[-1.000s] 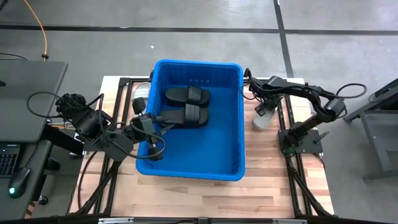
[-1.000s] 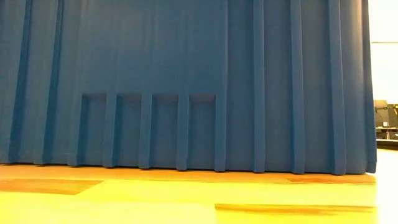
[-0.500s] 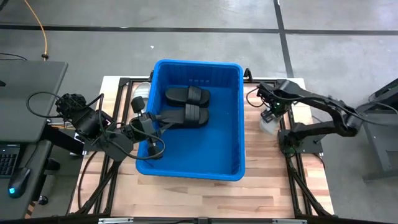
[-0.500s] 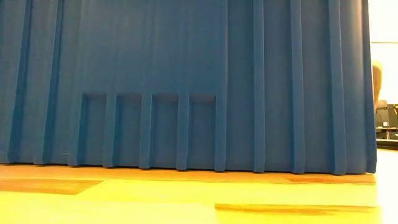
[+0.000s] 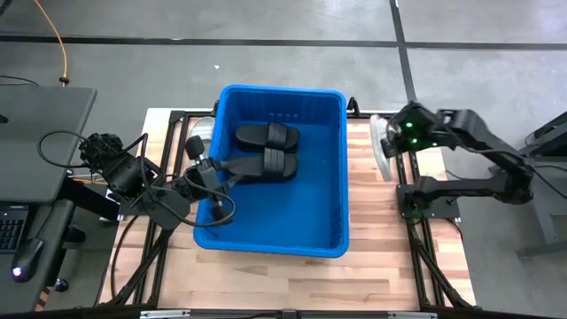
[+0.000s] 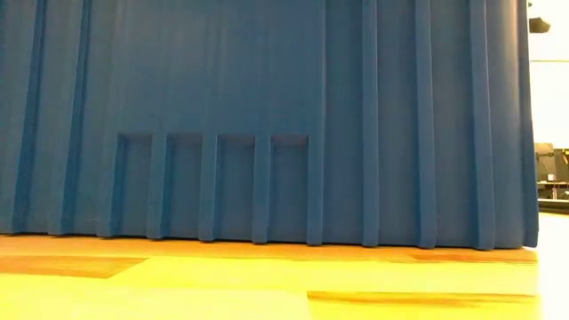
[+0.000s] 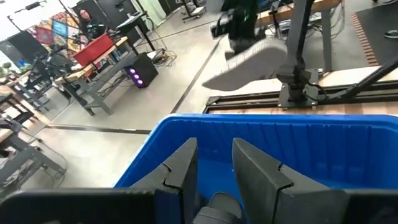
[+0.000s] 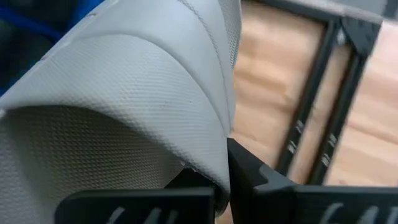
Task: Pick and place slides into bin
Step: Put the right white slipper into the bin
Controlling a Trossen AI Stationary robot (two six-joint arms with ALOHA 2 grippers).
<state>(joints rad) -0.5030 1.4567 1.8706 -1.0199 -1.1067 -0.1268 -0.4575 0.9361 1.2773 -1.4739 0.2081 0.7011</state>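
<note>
The blue bin [image 5: 332,177] stands mid-table; its near wall fills the low view [image 6: 267,116]. Black slides [image 5: 266,136] [image 5: 266,166] lie flat on its floor at the far end. My left gripper [image 5: 229,166] reaches level over the bin's left wall, above the slides, its fingers [image 7: 180,171] a little apart. My right gripper [image 5: 396,140] is shut on a pale grey-white slide [image 5: 383,146], held above the table right of the bin; the slide also shows in the left wrist view [image 7: 255,62]. Another pale slide [image 5: 202,128] lies just left of the bin's left wall. My left gripper: a dark rounded shape [image 7: 214,205] shows low between its fingers; I cannot tell whether it touches it. My right gripper pinches the pale slide at its edge [image 8: 217,155] between its two fingers, coming from above. The slide hangs below the gripper, tipped on edge and clear of the table [image 7: 245,68].
Black frame rails [image 5: 403,199] run along both sides of the wooden table [image 5: 372,257]. The table's near part, in front of the bin, is bare wood [image 6: 267,276]. A desk with a keyboard [image 5: 13,226] stands to the left. Workbenches and a person show far off [image 7: 87,18].
My right gripper has taken the pale slide up off the table right of the bin and carried it toward the far edge; the slide has tipped from lying flat onto its edge. My left gripper has hardly moved.
</note>
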